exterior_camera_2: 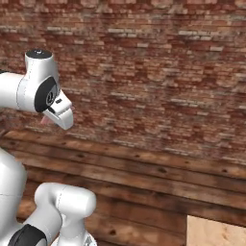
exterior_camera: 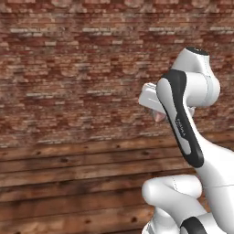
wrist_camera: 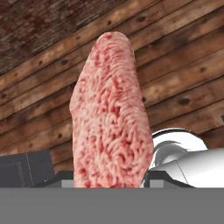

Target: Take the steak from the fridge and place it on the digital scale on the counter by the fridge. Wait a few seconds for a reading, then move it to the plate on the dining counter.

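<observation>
**Steak in the grip, carried past the brick wall**

Left base view: the arm rose from five o'clock, its hand held high at about three o'clock of the frame. A pink sliver of the steak [exterior_camera: 159, 116] peeked out under the hand, against a brick wall [exterior_camera: 73, 64] with a plank floor [exterior_camera: 68, 183] below. The jaws themselves were hidden behind the forearm.

Right base view: the gripper [exterior_camera_2: 48, 119] sat at nine o'clock, the same pink edge showing just beneath the white hand. At five o'clock a pale wood-grain corner [exterior_camera_2: 215, 231] entered the frame; it may have been a counter top, but I could not tell which one.

Hand view: the steak stood on end through the centre, running from six o'clock up to twelve, its base sunk between the jaws. They were wide apart around the thick meat and held it clear of any surface. Planks ran diagonally behind.

Judged from this, the step in hand was a carry. Neither scale nor plate was visible, so which leg it was could not be told. The next move called for a firm grip while the base brought the target into view, then a low, level set-down
</observation>
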Motion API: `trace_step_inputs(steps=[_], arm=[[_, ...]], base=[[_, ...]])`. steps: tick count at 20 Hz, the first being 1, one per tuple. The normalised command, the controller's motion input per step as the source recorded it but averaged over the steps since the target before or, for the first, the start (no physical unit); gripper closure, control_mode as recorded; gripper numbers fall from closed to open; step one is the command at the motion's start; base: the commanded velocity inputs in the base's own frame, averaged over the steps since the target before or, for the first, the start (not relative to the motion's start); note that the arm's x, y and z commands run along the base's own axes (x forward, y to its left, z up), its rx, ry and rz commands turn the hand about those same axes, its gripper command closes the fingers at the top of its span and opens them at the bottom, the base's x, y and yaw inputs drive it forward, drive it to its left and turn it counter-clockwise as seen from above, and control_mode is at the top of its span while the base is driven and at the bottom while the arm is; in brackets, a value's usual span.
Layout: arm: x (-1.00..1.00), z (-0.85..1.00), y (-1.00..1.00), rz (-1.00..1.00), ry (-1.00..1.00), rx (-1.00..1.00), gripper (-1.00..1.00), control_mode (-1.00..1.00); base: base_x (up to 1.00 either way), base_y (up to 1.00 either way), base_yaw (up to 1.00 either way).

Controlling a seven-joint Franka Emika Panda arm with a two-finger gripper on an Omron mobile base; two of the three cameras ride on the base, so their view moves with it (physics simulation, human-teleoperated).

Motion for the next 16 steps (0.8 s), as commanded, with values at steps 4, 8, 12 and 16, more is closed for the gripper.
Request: trace_step_inputs(steps=[4,8,12,16], arm=[[0.0,0.0,0.0,0.0,0.0,0.0,1.0,1.0],[0.0,0.0,0.0,0.0,0.0,0.0,1.0,1.0],[0.0,0.0,0.0,0.0,0.0,0.0,1.0,1.0],[0.0,0.0,0.0,0.0,0.0,0.0,1.0,1.0]], base=[[1.0,-0.17,-0.1],[1.0,-0.05,-0.3],[1.0,0.0,-0.46],[0.93,0.0,-0.55]])
